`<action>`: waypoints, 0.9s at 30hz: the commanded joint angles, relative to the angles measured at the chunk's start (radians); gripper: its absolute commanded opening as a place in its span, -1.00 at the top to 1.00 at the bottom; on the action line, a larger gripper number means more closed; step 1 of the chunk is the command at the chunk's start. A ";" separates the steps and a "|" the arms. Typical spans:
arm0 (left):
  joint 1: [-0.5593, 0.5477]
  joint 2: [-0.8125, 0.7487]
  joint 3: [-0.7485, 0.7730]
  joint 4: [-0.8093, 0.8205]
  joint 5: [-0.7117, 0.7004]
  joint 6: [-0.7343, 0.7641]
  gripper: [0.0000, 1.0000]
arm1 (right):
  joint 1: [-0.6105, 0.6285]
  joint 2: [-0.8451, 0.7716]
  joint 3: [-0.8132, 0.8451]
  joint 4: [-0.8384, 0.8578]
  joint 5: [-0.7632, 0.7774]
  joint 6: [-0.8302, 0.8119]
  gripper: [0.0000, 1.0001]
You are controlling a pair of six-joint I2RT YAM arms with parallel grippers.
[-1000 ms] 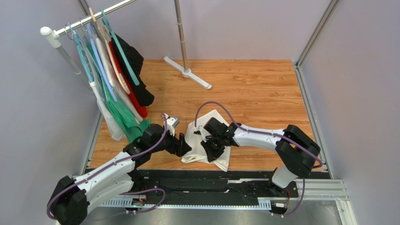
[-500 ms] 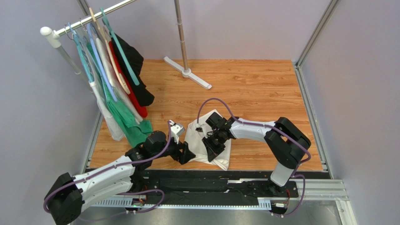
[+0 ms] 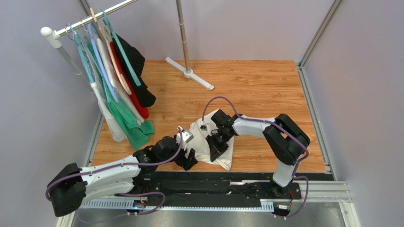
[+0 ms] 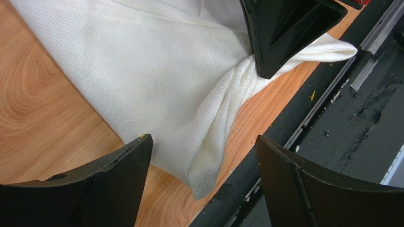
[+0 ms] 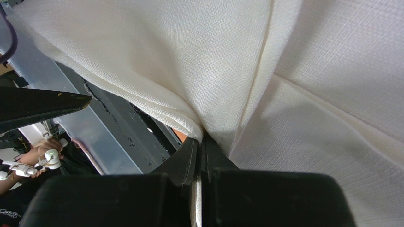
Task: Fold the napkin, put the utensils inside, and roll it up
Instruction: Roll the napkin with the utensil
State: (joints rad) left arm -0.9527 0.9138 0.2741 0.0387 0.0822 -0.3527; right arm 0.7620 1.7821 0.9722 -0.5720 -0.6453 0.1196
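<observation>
The white napkin lies bunched and wrinkled on the wooden table near its front edge. It also shows in the left wrist view and fills the right wrist view. My right gripper is shut on a gathered fold of the napkin; cloth is pinched between its jaws. My left gripper is open, its jaws straddling the napkin's near corner without touching it. The right gripper's black fingers show in the left wrist view. No utensil is visible.
A clothes rack with hanging garments stands at the back left. A metal stand and its base are at the back centre. The black rail runs along the table's front edge, just beyond the napkin's corner.
My left gripper has moved right and toward the front edge, still open at the napkin's near corner. My right gripper has stayed on the cloth; the napkin is more bunched.
</observation>
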 commanded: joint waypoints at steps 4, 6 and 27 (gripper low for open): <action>-0.049 -0.047 0.036 -0.005 -0.074 0.023 -0.79 | -0.033 0.043 0.039 -0.008 -0.031 -0.040 1.00; -0.067 -0.040 0.042 -0.005 -0.081 0.029 -0.79 | -0.041 0.048 0.046 -0.011 -0.042 -0.046 1.00; -0.127 0.166 0.131 -0.062 -0.292 0.009 0.29 | -0.056 0.060 0.051 -0.017 -0.053 -0.058 1.00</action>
State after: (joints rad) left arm -1.0740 1.0813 0.3702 -0.0078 -0.1734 -0.3321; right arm 0.7162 1.8294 1.0000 -0.5976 -0.7170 0.0879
